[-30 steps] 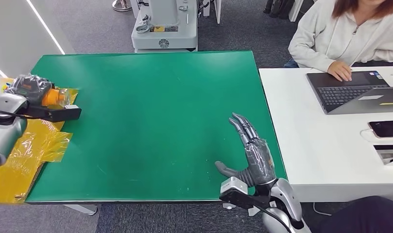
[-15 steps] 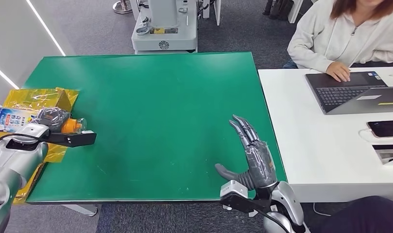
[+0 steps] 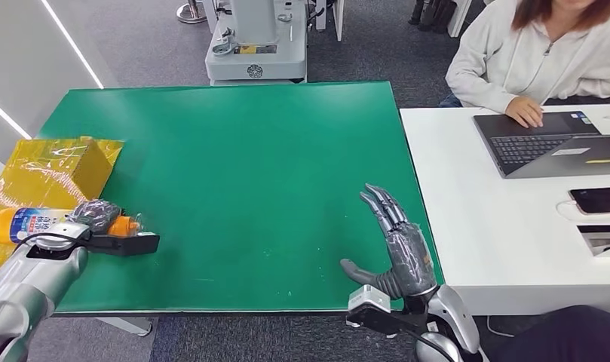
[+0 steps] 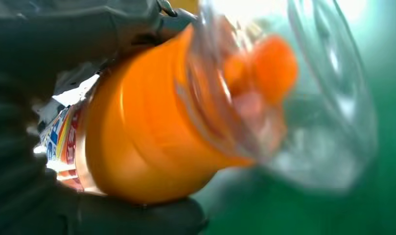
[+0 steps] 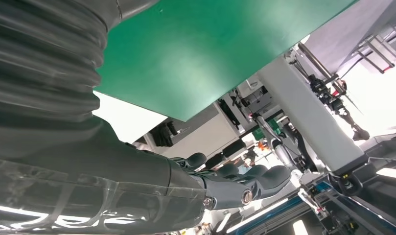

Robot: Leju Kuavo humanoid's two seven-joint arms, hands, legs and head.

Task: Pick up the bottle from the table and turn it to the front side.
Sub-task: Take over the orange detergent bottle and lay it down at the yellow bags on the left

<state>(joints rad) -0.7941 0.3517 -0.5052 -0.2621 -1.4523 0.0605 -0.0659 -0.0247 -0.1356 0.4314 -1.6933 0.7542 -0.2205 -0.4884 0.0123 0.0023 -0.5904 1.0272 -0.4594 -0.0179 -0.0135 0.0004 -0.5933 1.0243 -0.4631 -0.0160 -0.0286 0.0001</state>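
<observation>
- The left hand (image 3: 96,214) grips the bottle (image 3: 30,223) near its orange top, at about 8 o'clock on the green table (image 3: 249,151).
- The bottle lies on its side, with its bottom end over the yellow bag.
- Up close, the bottle (image 4: 151,122) is orange with a clear cap (image 4: 308,112), and dark fingers (image 4: 137,215) wrap round it.
- The right hand (image 3: 398,241) holds nothing. Its fingers are spread apart, at about 5 o'clock on the table.
- A yellow bag (image 3: 53,170) sits at 9 o'clock, just beside the bottle.
- A person (image 3: 535,53) sits at 2 o'clock with one hand on a laptop (image 3: 550,143).
- A phone (image 3: 599,200) lies on the white desk (image 3: 475,226).
</observation>
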